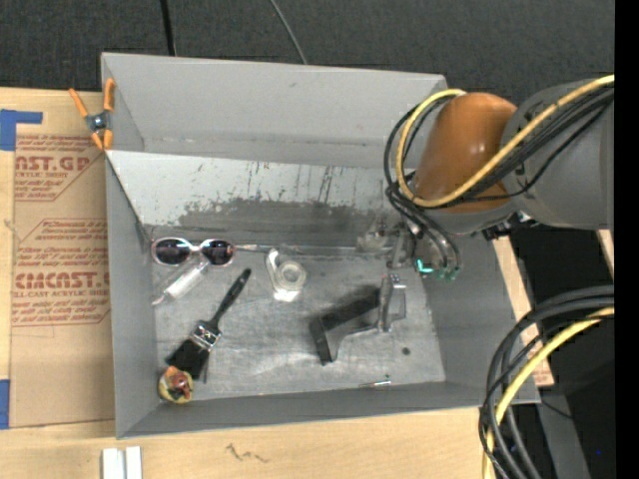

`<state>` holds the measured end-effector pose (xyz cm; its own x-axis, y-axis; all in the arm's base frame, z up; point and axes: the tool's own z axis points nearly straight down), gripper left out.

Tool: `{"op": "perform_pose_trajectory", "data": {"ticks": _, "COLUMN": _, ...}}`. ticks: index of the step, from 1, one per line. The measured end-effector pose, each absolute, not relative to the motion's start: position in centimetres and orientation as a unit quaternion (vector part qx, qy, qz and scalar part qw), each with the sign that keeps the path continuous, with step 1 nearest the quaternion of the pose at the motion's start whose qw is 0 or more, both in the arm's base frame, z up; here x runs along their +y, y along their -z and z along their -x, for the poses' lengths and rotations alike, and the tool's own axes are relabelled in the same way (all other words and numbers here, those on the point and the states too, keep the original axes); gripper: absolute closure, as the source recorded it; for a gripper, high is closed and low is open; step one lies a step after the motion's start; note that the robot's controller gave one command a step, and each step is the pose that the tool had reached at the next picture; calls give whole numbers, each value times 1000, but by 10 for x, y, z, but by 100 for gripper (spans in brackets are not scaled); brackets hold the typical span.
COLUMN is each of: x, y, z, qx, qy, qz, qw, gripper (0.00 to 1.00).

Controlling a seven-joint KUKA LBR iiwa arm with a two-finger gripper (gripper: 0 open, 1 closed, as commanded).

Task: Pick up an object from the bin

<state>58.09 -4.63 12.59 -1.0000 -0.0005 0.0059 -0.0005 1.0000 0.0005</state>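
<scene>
The dark L-shaped piece (344, 325), matte and flat, is a finger of our gripper, reaching over the scuffed grey metal floor of the bin (262, 359), right of centre toward the front. We are seeing the slim metal links of the gripper at its right end, and we cannot tell whether the jaws are open or closed. Further left, a clear plastic cup (287, 275), a black-handled brush (205, 342) and tinted sunglasses (193, 251) are lying apart.

Even, fairly bright light from above; dull sheen on the floor of the bin (300, 362); highlight on the orange cover (461, 148)
</scene>
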Motion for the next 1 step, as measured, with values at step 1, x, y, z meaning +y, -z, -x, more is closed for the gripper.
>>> {"op": "perform_pose_trajectory", "data": {"ticks": 1, "x": -46, "y": -130, "z": -583, "qx": -1000, "qy": 0, "qz": 0, "qw": -1, "gripper": 0}}
